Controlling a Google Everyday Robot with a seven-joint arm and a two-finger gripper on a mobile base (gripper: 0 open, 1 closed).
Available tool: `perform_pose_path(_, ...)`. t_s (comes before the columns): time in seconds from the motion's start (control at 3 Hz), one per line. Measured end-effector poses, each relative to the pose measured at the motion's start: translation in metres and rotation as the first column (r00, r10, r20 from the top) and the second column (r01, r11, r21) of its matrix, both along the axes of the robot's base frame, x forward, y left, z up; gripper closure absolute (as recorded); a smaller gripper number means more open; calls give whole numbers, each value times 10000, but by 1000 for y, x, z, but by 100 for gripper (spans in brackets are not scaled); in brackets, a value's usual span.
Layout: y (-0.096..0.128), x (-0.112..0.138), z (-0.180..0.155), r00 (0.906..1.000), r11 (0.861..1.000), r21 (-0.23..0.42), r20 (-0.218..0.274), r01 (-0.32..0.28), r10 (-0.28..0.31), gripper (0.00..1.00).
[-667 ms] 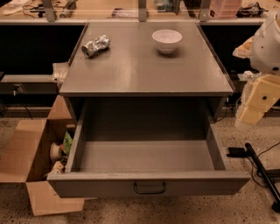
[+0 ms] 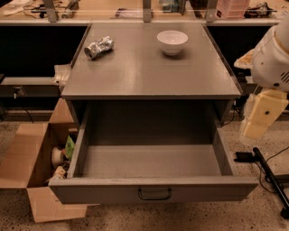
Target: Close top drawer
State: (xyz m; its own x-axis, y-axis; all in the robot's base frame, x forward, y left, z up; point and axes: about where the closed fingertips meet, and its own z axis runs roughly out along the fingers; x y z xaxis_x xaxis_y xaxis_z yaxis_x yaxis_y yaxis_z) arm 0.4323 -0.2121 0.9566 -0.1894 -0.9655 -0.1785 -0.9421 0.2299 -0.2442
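High, near front view; jaws far right.

Around the cabinet you have a can, a bowl, a box of odds and ends, and floor clutter.

On the grey cabinet top (image 2: 135, 74) you see a crushed silver can (image 2: 99, 47) lying on its side near the back left and a white bowl (image 2: 172, 41) upright near the back right, well apart from it. At the left of the view, an open cardboard box (image 2: 25, 153) sits on the speckled floor (image 2: 189, 219) just beside the cabinet, flaps spread, holding a green item (image 2: 69, 146) and pale roundish objects (image 2: 57, 156) you cannot identify. Behind runs a long wooden counter (image 2: 113, 13) with small clutter. At the right, below the gripper (image 2: 258, 122) hanging beside the cabinet, a black bar (image 2: 271, 178) lies slanted on the floor.
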Motion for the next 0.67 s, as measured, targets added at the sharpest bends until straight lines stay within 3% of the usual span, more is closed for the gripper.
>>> perform_pose_path(0.33, 6, -13, -43, 9968, 9975, -238, -456, -661, 650, 0)
perform_pose_path(0.67, 6, -29, -84, 9894, 9928, -162, -857, -1186, 1168, 16)
